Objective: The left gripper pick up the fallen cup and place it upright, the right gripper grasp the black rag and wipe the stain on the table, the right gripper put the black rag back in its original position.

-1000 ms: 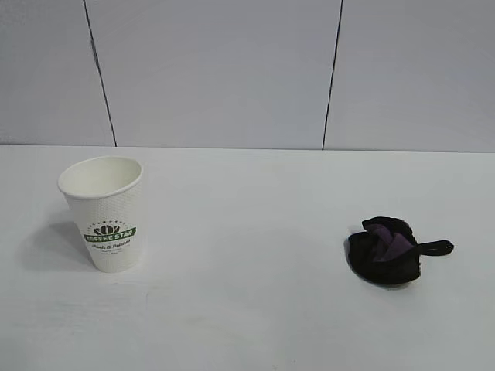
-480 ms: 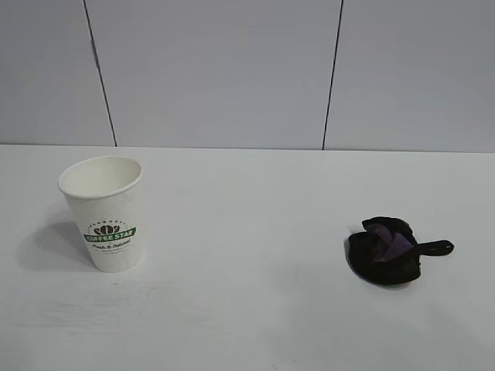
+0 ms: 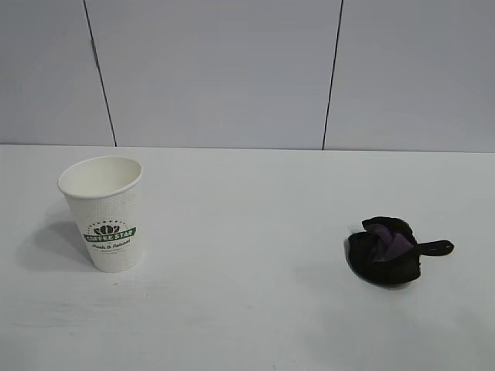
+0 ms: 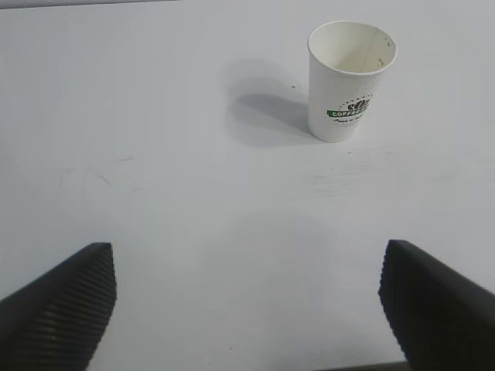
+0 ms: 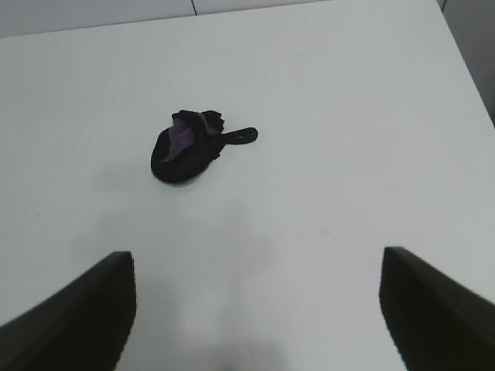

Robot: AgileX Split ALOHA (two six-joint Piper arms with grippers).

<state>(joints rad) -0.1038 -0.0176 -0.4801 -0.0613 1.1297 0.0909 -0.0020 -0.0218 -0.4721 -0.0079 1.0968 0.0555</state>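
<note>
Cup (image 3: 104, 212): white, textured paper; stood upright on the table (image 3: 247, 325), toward the left side of the exterior view. Green banner on the cup read "COFFEE STAR", set under a dark bean-like logo; smaller script beneath, too fine to read. Mouth open upward, inside looked empty in the left wrist view (image 4: 350, 80). Shadow cast onto the tabletop beside it.

Black rag (image 3: 384, 250): bunched in a small heap on the right side of the table, well apart from the cup. Purple inner face showed at the top; thin black loop stuck out to one side. Seen likewise in the right wrist view (image 5: 188, 146).

Left gripper (image 4: 247, 309): held above bare tabletop (image 4: 155, 193), fingers (image 4: 62, 309) spread wide, nothing between them; cup well clear ahead.

Right gripper (image 5: 255, 309): held above bare tabletop (image 5: 348, 116), fingers (image 5: 73, 317) spread wide, grasping nothing; rag well clear ahead.
</note>
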